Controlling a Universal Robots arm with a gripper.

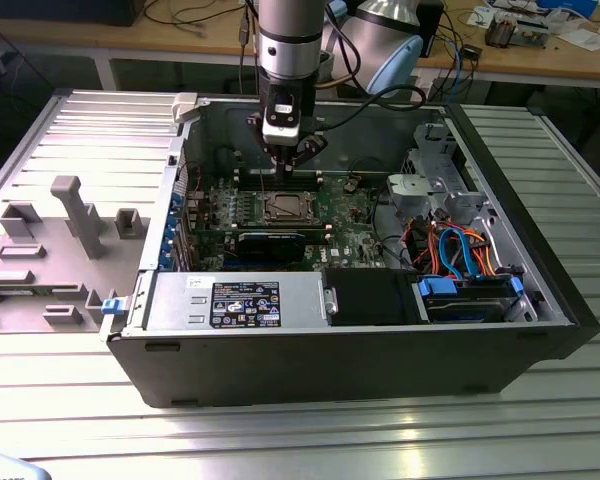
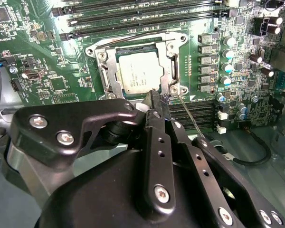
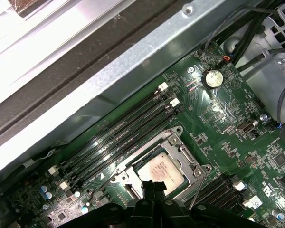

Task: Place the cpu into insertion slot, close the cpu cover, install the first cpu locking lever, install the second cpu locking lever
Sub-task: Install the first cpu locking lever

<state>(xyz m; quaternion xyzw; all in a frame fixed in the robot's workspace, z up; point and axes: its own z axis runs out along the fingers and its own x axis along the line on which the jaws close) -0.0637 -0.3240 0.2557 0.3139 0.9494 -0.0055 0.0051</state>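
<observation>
While cpu (image 2: 141, 71) sat under cpu cover (image 2: 173, 66), hand (image 2: 154, 100) stood shut, seemingly empty; wire lever (image 2: 189, 115) judged springy, best taken by its end

My gripper (image 2: 154, 99): matte black all over, silver screw heads. cpu (image 2: 141, 72) top is dull silver-grey with fine dark print; cpu cover (image 2: 103, 71) is brighter bare silver. Motherboard (image 2: 42, 52) is green, with small black chips and silver solder dots. Memory slots (image 3: 123, 128) are black with white end clips. Capacitors (image 2: 228, 53) are silver with teal tops. Coin cell (image 3: 212, 78) is shiny silver. Case (image 1: 340, 350) is dark grey outside, bare grey metal inside. Power supply (image 1: 180, 300) is light grey; its label is black with white print. Cables (image 1: 458, 250) are orange and blue, drive bracket (image 1: 440, 288) blue. Table (image 1: 280, 440) is silver aluminium with parallel ribs. My arm (image 1: 288, 40) is silver-grey with a black band.
</observation>
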